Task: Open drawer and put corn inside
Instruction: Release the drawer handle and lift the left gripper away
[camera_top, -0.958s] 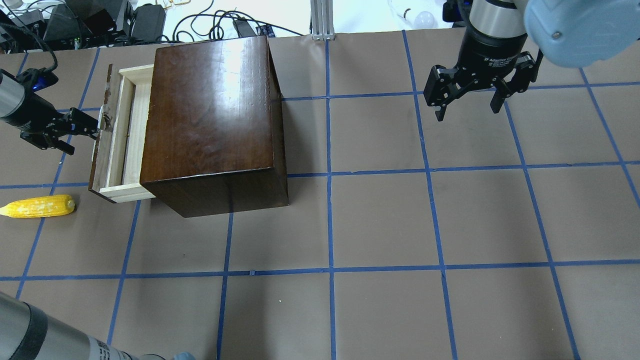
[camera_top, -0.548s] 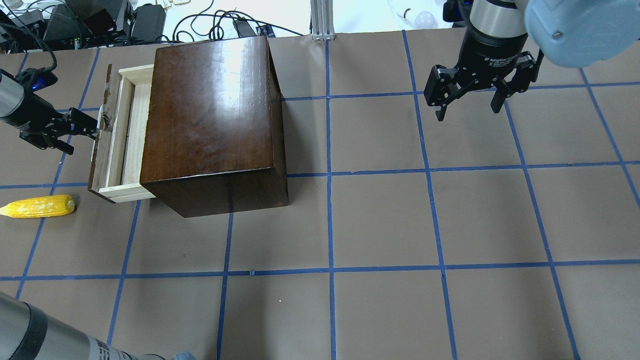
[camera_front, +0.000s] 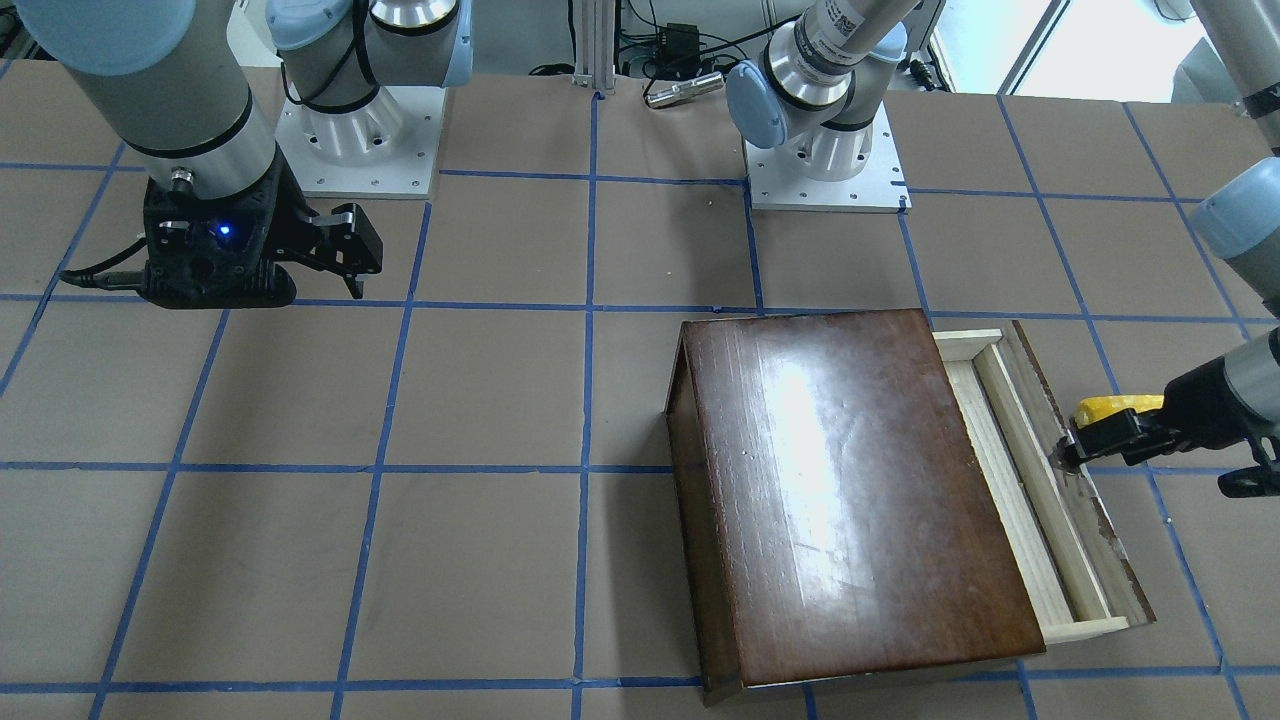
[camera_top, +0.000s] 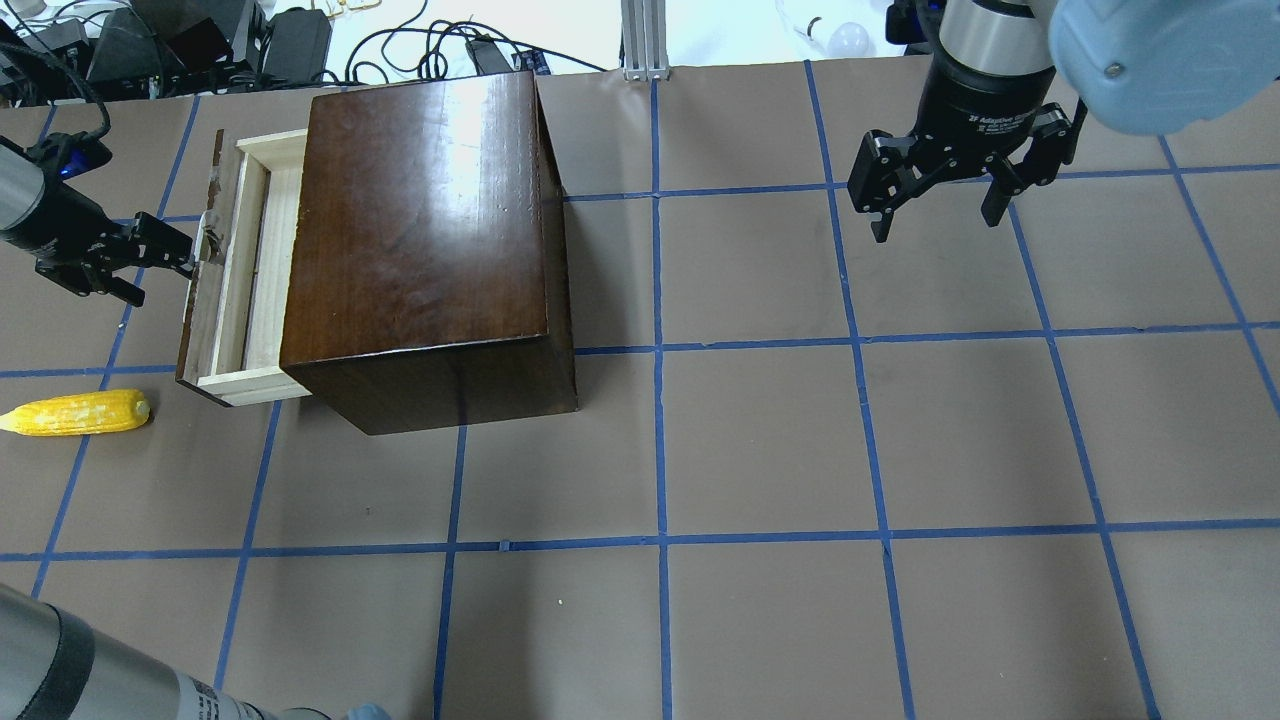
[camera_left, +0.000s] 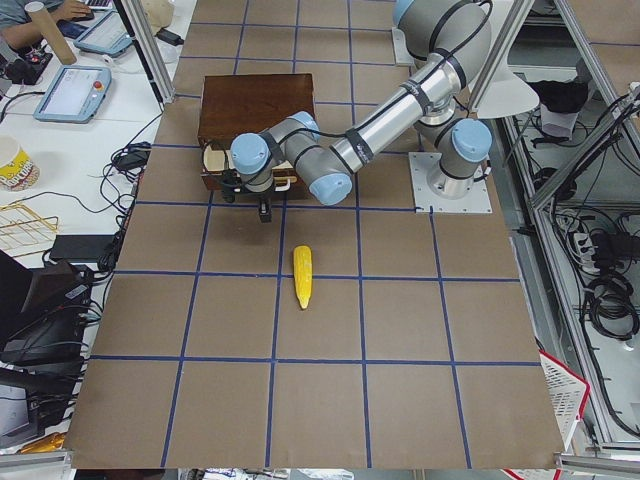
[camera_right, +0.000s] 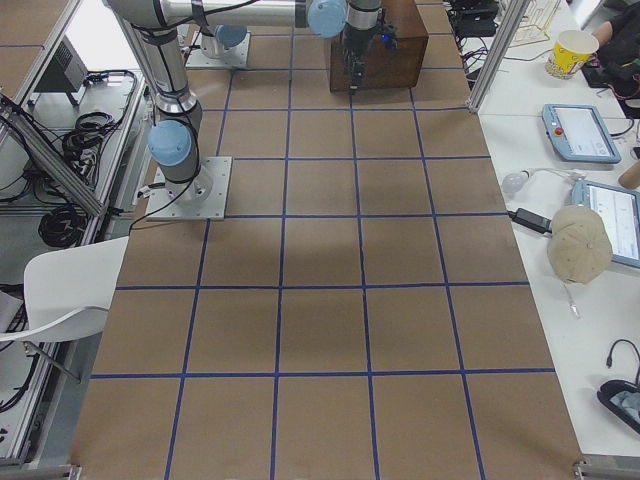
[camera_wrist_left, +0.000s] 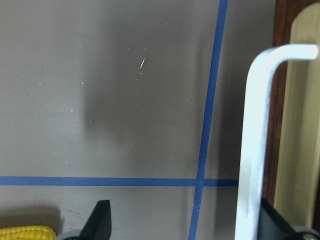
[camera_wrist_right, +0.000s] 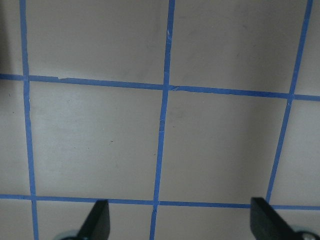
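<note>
Left gripper (camera_top: 160, 272), fingers spread and empty, is still at the handle (camera_wrist_left: 255, 135); drawer (camera_top: 228, 290) stays part-open, so corn (camera_top: 75, 413), on the table (camera_top: 760, 440) nearby, comes next; right gripper (camera_top: 936, 228) hangs wide, empty

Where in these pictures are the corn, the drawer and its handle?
corn (camera_top: 75, 413), overhead view, middle of the cob.
drawer (camera_top: 270, 270), overhead view, pale wooden floor inside.
handle (camera_wrist_left: 251, 150), left wrist view, white bar's long stretch.

We see silver arm tubes (camera_front: 175, 95), pale blue joint caps (camera_front: 755, 105) and white bolted base plates (camera_front: 300, 170). The black right hand (camera_top: 935, 228) has white lettering (camera_top: 985, 122) on its collar, a blue light (camera_front: 222, 231) at its wrist.
</note>
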